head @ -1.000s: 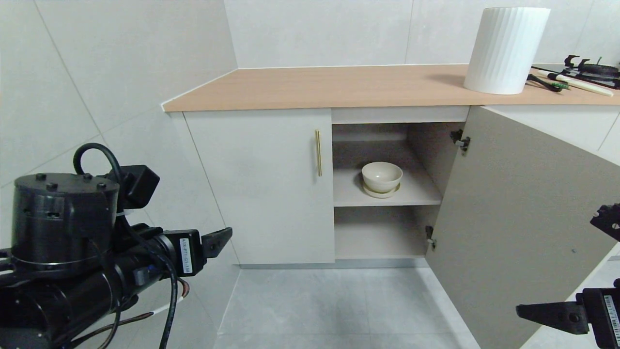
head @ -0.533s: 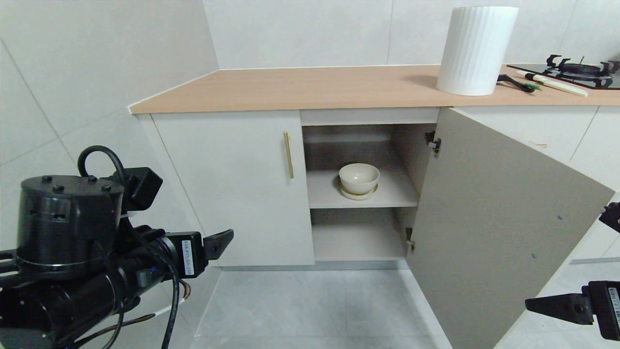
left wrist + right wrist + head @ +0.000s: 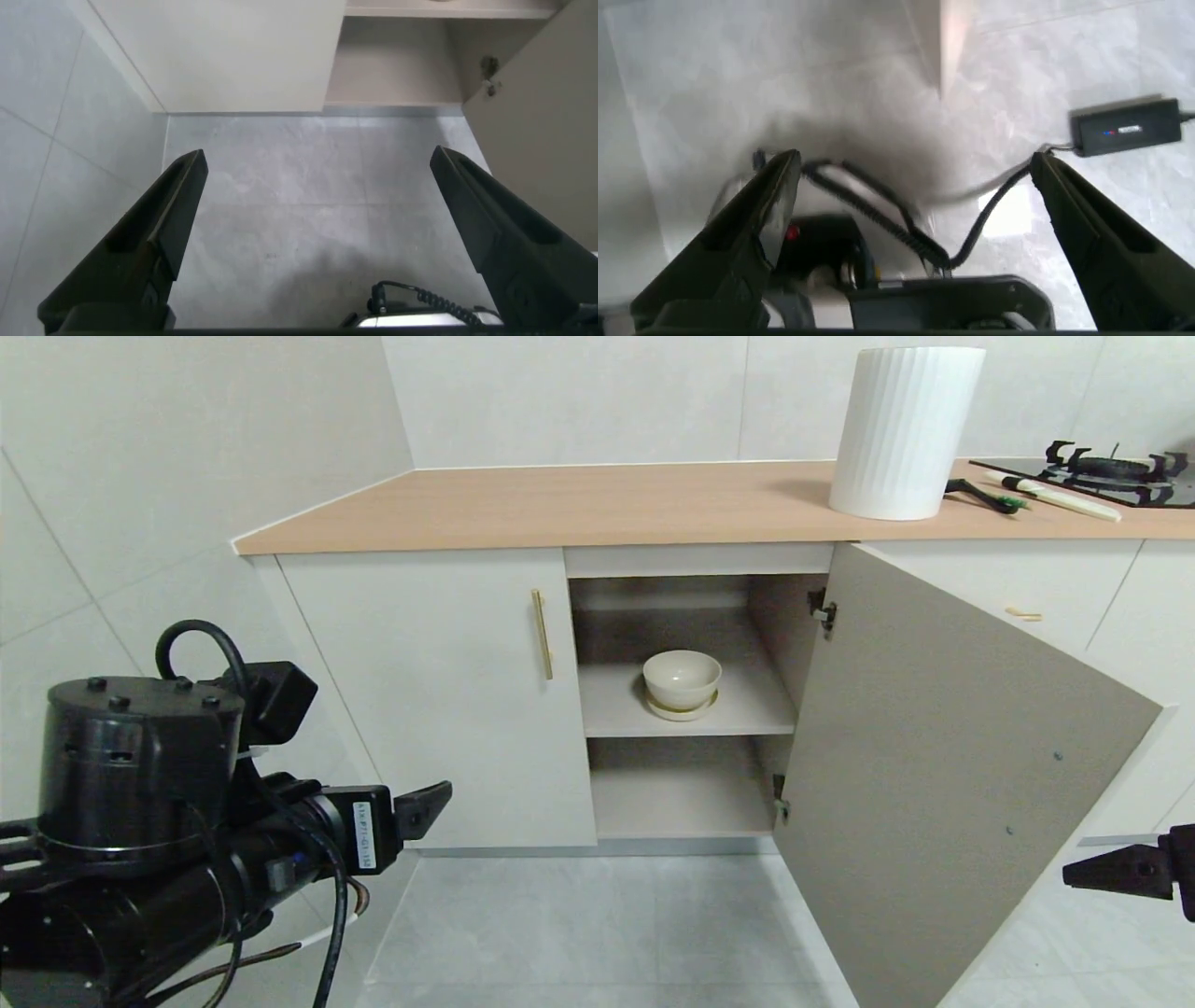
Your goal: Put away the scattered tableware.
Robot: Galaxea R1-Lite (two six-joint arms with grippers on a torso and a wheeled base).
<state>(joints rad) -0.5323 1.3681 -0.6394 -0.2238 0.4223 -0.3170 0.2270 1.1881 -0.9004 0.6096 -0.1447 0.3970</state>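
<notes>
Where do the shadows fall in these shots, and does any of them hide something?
Head view: the white canister throws a soft shadow leftward on the countertop; the cabinet's back is dim, yet the bowl shows plainly. Right wrist view: a dark patch shades the floor between the fingers of the open right tool.

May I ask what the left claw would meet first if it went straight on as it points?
The left claw would probably meet the closed cabinet door, low beside the open lower compartment; depth unclear.

- Pale tiled walls (image 3: 187, 476) all round.
- Grey tiled floor (image 3: 597, 924) beneath the jaws.
- Ahead of the jaws, a wooden counter (image 3: 560, 504) tops a white cabinet (image 3: 439, 691), its right door (image 3: 934, 756) open.
</notes>
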